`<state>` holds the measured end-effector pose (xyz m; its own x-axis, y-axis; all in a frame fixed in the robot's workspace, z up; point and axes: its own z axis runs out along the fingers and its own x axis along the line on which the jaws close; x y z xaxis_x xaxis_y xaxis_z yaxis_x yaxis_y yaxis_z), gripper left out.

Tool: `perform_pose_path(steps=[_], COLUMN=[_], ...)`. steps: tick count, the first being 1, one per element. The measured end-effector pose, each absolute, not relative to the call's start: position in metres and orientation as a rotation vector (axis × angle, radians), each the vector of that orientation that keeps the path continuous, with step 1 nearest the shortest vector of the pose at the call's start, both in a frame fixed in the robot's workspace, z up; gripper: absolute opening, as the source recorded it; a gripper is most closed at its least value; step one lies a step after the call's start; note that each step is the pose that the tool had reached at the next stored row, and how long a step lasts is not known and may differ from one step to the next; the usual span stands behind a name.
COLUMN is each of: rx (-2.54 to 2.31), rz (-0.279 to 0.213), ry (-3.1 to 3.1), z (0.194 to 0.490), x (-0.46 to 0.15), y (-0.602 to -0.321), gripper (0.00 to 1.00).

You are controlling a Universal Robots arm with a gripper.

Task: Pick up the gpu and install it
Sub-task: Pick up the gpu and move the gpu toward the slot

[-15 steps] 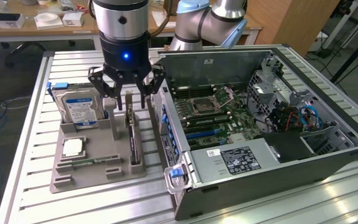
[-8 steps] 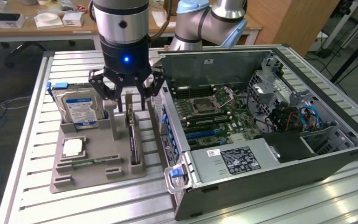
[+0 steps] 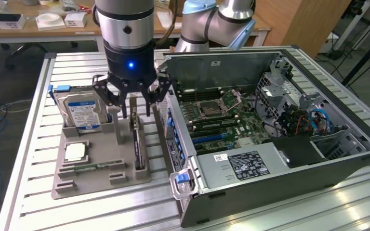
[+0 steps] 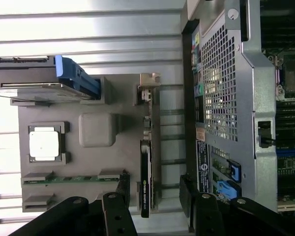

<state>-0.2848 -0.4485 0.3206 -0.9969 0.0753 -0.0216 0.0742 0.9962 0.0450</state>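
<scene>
The gpu (image 3: pixel 138 149) stands on edge in the grey holder (image 3: pixel 75 185), along its edge nearest the computer case (image 3: pixel 269 178). The end effector (image 3: pixel 133 109) hangs over it, fingers spread, apparently not touching. Pick-up step: gripping needs the thin edge centred.

Gpu (image 3: pixel 138 149): thin flat dark card, pale metal bracket at one end. Stands upright on long edge in slot of grey holder tray (image 3: pixel 69 188), along tray's exterior-view-right side.
</scene>
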Motion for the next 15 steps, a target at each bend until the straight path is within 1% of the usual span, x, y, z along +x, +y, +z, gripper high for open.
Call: perform_pose_path(steps=[15], rx=[0.117], rz=[0.069], ry=[3.115], z=[0.3106], x=[-0.2848], y=[-0.4514], gripper=[0.53])
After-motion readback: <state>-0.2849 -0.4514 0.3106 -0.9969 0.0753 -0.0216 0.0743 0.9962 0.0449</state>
